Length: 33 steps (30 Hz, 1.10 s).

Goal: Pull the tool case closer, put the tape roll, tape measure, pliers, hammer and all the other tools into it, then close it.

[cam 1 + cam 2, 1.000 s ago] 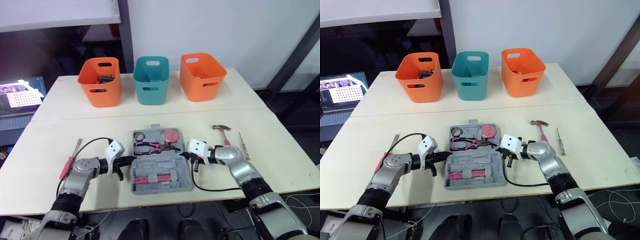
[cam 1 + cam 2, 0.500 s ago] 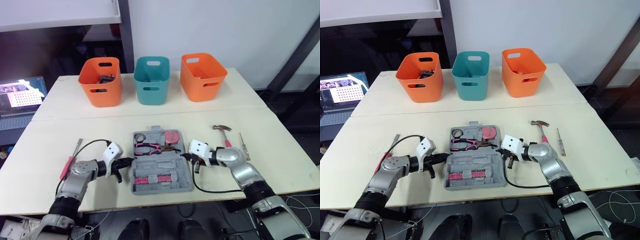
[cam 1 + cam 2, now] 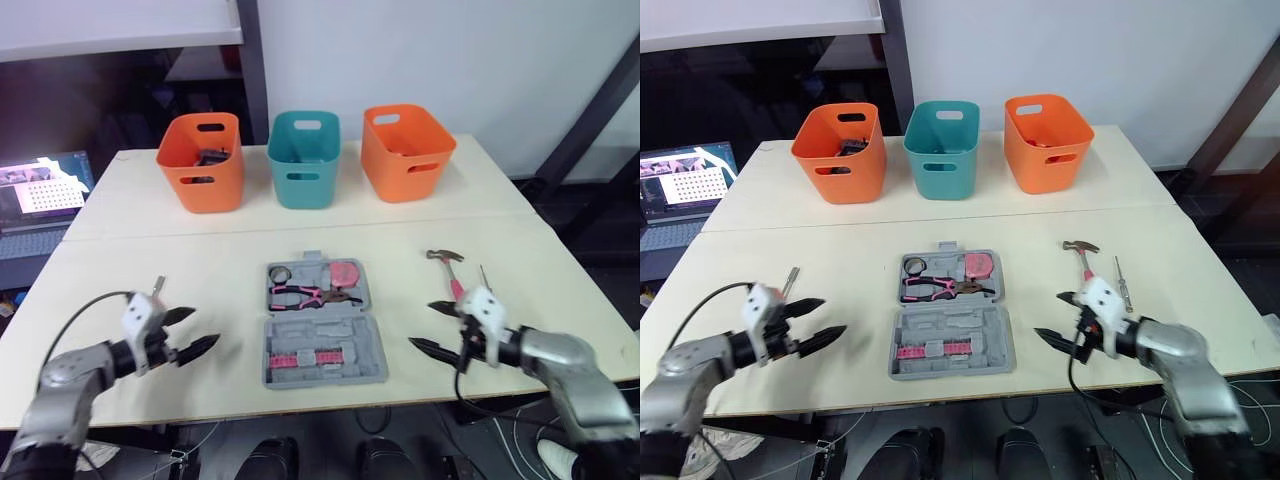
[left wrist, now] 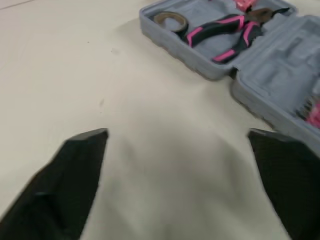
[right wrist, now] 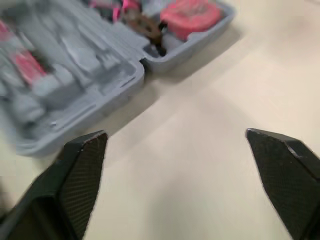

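The grey tool case (image 3: 322, 345) lies open at the middle of the table. Its far half holds a tape roll (image 3: 281, 273), pink-handled pliers (image 3: 308, 295) and a pink tape measure (image 3: 344, 273); the near half holds pink bits (image 3: 305, 358). A hammer (image 3: 447, 270) and a thin screwdriver (image 3: 484, 278) lie right of the case. Another screwdriver's tip (image 3: 790, 278) shows behind my left gripper. My left gripper (image 3: 203, 326) stands open and empty, well left of the case. My right gripper (image 3: 420, 323) is open and empty, right of the case and near the hammer's handle.
Three bins stand along the table's far side: an orange bin (image 3: 201, 160) with dark items inside, a teal bin (image 3: 304, 158) and a second orange bin (image 3: 406, 150). A laptop (image 3: 40, 200) sits off the table's left edge. A seam crosses the table behind the case.
Both grippers were shut against the case's sides; they have drawn away outward and upward, and both have opened. The case stays where it was.
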Each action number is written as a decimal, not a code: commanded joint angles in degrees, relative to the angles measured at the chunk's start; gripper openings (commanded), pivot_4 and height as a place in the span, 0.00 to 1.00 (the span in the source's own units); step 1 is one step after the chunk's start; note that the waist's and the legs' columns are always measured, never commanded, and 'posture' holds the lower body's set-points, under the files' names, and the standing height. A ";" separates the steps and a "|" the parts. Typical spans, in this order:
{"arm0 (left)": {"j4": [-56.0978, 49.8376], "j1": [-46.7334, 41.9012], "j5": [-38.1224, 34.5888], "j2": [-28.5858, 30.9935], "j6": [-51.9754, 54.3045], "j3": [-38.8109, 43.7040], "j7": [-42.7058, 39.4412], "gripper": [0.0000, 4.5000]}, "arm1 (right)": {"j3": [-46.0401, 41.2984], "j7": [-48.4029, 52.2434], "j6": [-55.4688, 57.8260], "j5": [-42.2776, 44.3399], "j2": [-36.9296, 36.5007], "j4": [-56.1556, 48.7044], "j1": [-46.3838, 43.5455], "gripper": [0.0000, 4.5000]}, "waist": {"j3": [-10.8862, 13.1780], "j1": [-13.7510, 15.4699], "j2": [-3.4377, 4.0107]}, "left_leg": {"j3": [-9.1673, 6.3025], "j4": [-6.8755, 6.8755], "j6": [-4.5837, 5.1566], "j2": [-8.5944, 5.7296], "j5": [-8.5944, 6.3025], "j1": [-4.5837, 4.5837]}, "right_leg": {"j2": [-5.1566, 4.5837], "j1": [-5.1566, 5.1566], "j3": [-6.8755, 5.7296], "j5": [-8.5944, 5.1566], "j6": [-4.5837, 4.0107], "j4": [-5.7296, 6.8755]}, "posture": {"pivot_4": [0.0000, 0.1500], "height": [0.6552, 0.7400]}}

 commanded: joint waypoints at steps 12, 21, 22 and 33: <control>0.70 13.13 -6.00 -1.01 -6.01 16.42 2.45 0.99 | -19.60 -2.84 -7.62 13.70 9.63 -7.76 24.22 1.00 | 0.01 0.95 -0.02 | 0.12 0.01 -0.04 0.06 -0.19 0.01 | -0.13 0.19 0.05 -0.27 -0.10 -0.20 | 1.00 0.92; -5.83 16.03 -7.70 -5.16 -5.68 17.92 7.33 0.99 | -13.48 -4.83 -2.62 13.63 3.01 -8.68 11.44 1.00 | 0.03 0.60 -0.04 | 0.22 0.00 -0.03 0.10 -0.20 0.01 | -0.18 0.12 0.02 -0.28 -0.12 -0.20 | 1.00 0.92; -6.84 17.07 -7.85 -5.80 -5.55 18.26 7.96 0.99 | -11.84 -4.62 -1.72 13.18 1.52 -8.94 8.80 1.00 | 0.03 0.39 -0.04 | 0.25 -0.01 -0.02 0.10 -0.21 0.00 | -0.19 0.08 0.02 -0.27 -0.12 -0.20 | 1.00 0.92; -17.99 27.41 -10.84 -14.62 -6.33 21.42 14.83 0.99 | 9.40 1.29 9.90 11.85 -5.99 -7.78 -19.67 1.00 | 0.22 0.35 -0.36 | 0.26 0.05 0.02 0.12 -0.22 -0.10 | -0.28 -0.08 -0.16 -0.26 -0.13 -0.22 | 1.00 0.92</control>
